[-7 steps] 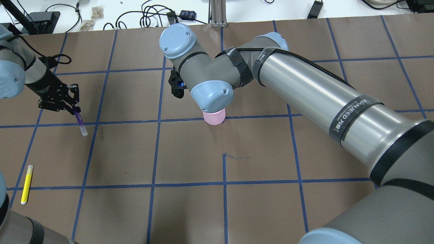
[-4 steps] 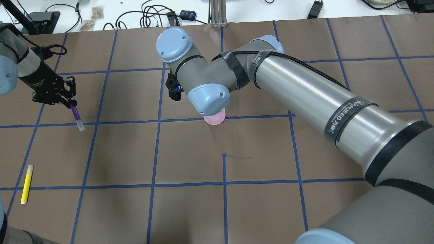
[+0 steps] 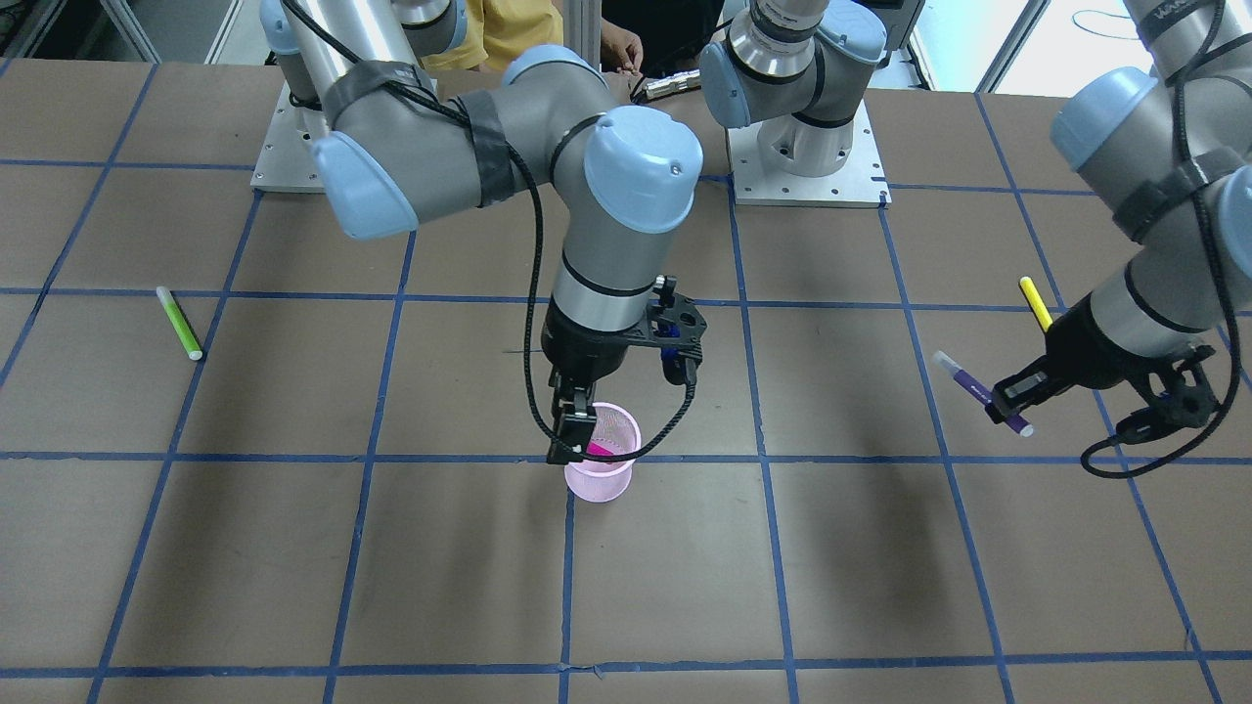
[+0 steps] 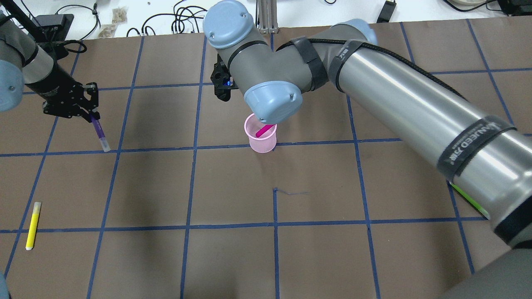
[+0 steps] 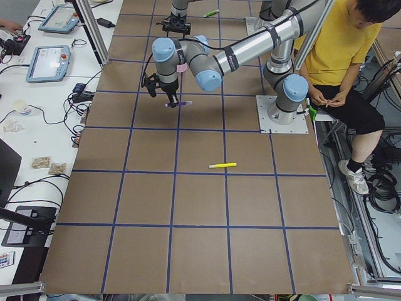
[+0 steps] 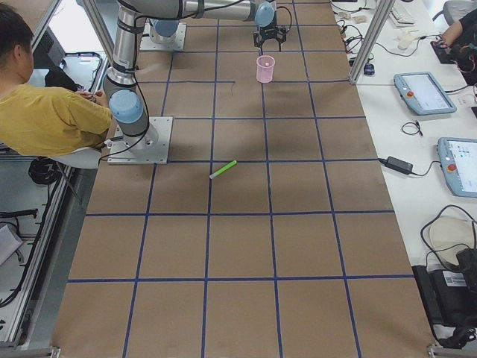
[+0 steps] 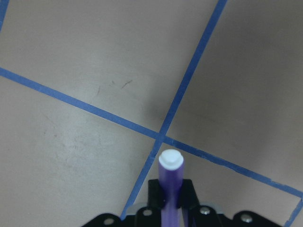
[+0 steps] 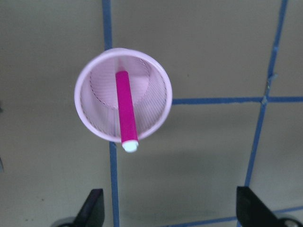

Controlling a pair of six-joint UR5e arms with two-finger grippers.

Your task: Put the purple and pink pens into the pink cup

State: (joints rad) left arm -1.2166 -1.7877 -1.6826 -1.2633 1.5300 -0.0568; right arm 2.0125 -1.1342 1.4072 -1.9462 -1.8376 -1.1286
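Observation:
The pink mesh cup (image 4: 261, 141) stands upright near the table's middle, with the pink pen (image 4: 264, 131) leaning inside it. The right wrist view shows the cup (image 8: 87, 111) and the pen (image 8: 125, 106) from above, the pen's white tip over the rim. My right gripper (image 3: 585, 428) is open and empty just above the cup, its jaws wide apart (image 8: 173, 208). My left gripper (image 4: 90, 116) is shut on the purple pen (image 4: 99, 133) and holds it above the table at the left. The pen (image 7: 170, 177) is nearly level, its capped tip toward my bases.
A yellow pen (image 4: 32, 225) lies at the near left of the brown mat. A green pen (image 3: 180, 323) lies on the robot's right side. Cables and devices sit beyond the mat's far edge. A person in yellow sits behind the robot bases (image 5: 332, 44).
My right arm's wrist has moved toward the far side, uncovering the cup with the pink pen in it. My left gripper has shifted a little farther away with the purple pen.

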